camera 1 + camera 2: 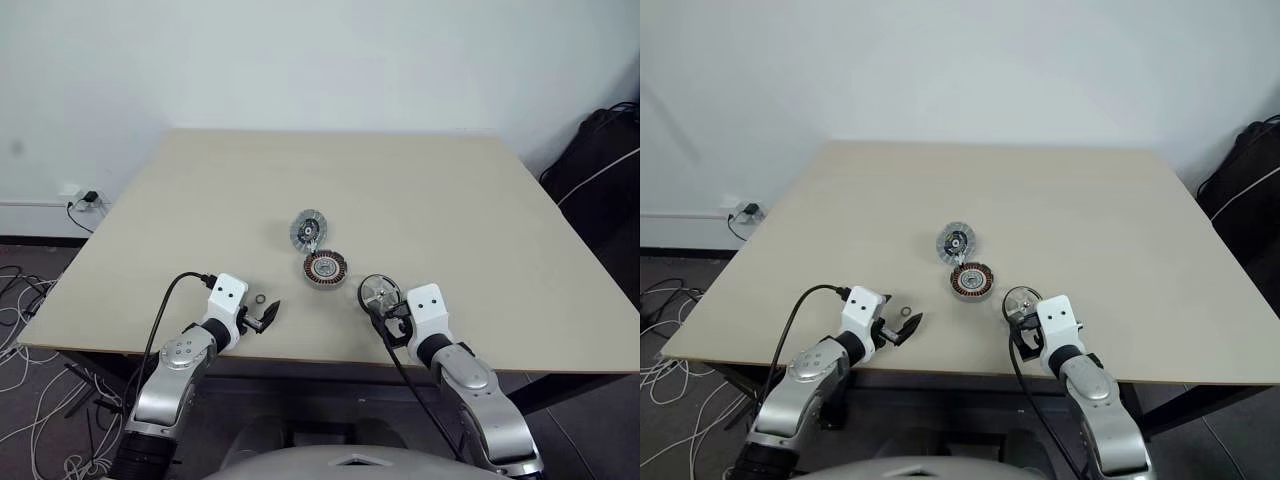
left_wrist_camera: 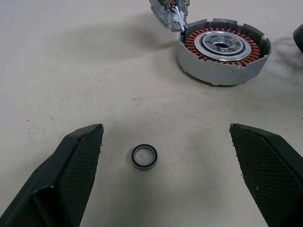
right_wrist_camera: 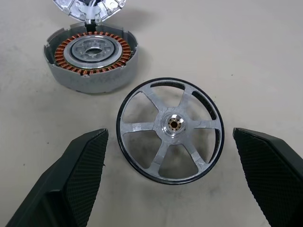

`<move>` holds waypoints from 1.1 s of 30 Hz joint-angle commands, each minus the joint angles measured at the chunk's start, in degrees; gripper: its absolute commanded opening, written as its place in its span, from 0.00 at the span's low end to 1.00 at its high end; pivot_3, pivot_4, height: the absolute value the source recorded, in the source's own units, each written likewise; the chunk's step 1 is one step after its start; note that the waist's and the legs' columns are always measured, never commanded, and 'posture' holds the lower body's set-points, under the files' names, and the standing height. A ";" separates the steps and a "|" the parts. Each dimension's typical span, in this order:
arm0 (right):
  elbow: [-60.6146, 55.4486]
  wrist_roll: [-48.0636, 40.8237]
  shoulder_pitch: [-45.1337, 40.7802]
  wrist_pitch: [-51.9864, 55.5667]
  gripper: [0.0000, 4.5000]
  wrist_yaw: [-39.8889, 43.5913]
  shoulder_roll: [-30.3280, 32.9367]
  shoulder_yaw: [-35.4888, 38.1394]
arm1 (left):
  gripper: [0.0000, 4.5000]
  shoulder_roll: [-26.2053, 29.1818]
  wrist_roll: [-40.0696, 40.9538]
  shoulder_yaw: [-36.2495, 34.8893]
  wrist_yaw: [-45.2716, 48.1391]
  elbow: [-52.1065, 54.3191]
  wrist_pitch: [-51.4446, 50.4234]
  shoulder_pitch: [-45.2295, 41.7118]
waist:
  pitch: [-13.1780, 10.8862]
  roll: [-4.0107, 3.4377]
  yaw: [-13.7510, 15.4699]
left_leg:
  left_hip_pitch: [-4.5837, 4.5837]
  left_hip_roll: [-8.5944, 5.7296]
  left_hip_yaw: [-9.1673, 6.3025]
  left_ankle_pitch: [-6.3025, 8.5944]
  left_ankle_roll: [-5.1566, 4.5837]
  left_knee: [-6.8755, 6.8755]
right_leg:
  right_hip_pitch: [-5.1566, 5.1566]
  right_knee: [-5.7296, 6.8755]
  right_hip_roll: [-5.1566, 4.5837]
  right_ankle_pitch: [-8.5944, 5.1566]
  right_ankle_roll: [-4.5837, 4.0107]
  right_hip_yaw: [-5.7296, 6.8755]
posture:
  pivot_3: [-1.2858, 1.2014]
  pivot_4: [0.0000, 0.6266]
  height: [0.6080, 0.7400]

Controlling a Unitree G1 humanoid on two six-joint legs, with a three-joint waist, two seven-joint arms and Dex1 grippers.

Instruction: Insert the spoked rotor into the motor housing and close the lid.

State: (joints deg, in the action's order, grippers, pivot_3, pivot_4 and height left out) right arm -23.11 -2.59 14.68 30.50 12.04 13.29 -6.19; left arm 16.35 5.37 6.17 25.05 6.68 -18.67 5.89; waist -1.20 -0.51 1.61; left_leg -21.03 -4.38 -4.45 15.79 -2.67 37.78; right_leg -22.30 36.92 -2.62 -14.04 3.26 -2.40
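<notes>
Nothing done yet. Spoked rotor (image 3: 170, 130) lies beside the motor housing (image 3: 91, 57), lid (image 1: 308, 229) off behind it. Both grippers' fingers (image 3: 71, 179) apart, empty.

Head pair high, wrist views close — motor housing (image 2: 223, 52) shared.

1. The lid (image 2: 169, 13) is cut off by the picture's edge in both wrist views, so just its near part shows, leaning at the motor housing (image 2: 223, 56).
2. From the head views, a small dark ring (image 1: 260, 300) on the desk (image 1: 480, 220) is too small to make out in detail.
3. The spoked rotor (image 1: 377, 293) is partly hidden there behind the right tool (image 1: 392, 318).
4. A dark bag (image 1: 605, 165) beside the desk runs off the picture's edge.
</notes>
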 commanded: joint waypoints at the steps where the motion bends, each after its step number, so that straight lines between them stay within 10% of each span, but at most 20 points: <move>1: -1.59 0.27 -0.35 -1.05 1.00 -0.53 -0.25 0.51 | 1.00 0.05 -0.04 0.17 0.08 0.88 0.60 -0.96 | 0.00 0.00 0.00 | 0.00 0.00 0.00 0.00 0.00 0.00 | 0.00 0.00 0.00 0.00 0.00 0.00 | 0.52 0.00 1.00; 33: -1.95 0.30 0.26 -1.53 1.00 -1.34 -0.48 0.57 | 1.00 -0.39 -0.22 0.83 -0.13 -0.66 0.51 -2.26 | -0.01 0.00 -0.01 | -0.01 0.00 0.00 0.00 0.00 0.00 | -0.01 -0.01 0.00 -0.01 0.01 0.00 | 0.52 0.00 1.00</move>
State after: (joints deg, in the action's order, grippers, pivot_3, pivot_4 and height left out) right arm -23.12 -2.56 15.97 30.28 11.04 13.03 -6.19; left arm 16.03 5.20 7.27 25.08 5.18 -18.69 4.81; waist -1.21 -0.51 1.59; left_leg -21.04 -4.38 -4.44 15.79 -2.66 37.77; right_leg -22.31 36.92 -2.62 -14.05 3.27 -2.40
